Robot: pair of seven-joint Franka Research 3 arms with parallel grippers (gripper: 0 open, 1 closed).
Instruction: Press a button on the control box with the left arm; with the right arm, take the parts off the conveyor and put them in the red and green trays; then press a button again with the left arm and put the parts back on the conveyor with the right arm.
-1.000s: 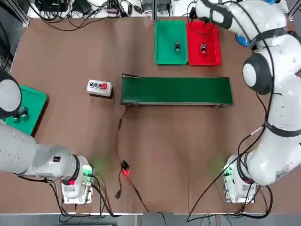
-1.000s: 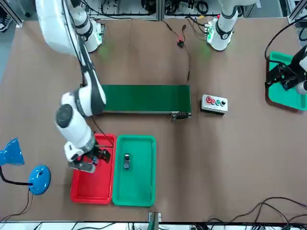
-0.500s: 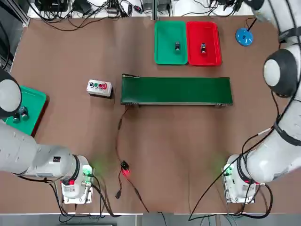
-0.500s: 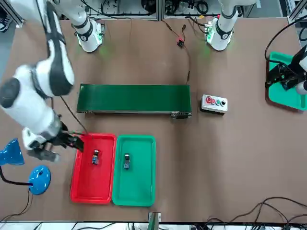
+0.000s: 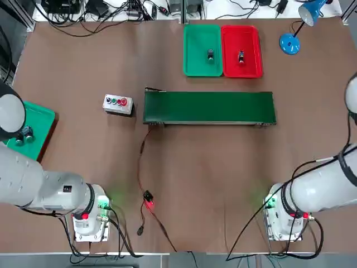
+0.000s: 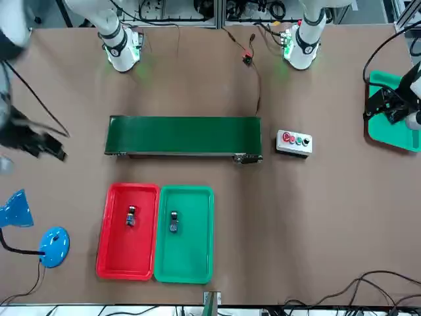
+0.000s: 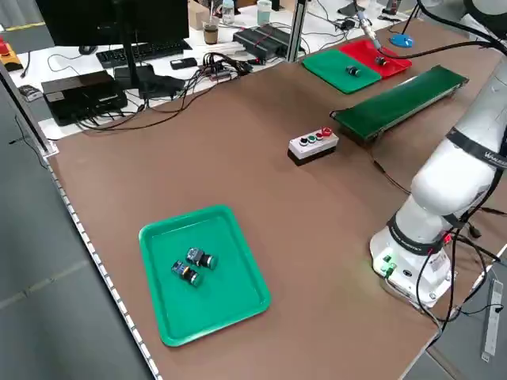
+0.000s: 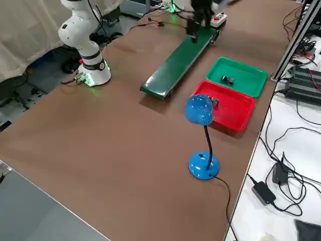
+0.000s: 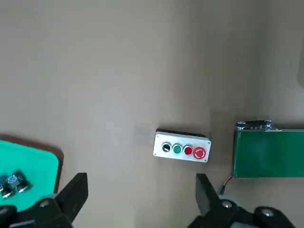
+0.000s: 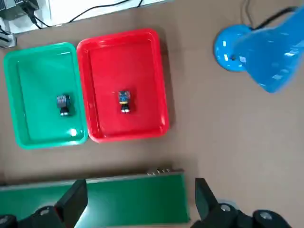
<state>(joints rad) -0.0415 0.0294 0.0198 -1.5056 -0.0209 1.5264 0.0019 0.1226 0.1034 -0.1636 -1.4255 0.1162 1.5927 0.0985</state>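
Beyond the conveyor (image 5: 209,107), one part (image 5: 241,56) lies in the red tray (image 5: 250,68), another (image 5: 210,54) in the green tray (image 5: 194,66); both grippers' jaws spread wide, empty.

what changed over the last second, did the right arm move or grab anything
The right tool pulled away from over the red tray, swinging out past the conveyor end, open and empty. The part lies in the red tray. The green tray, control box and left tool stayed as they were.
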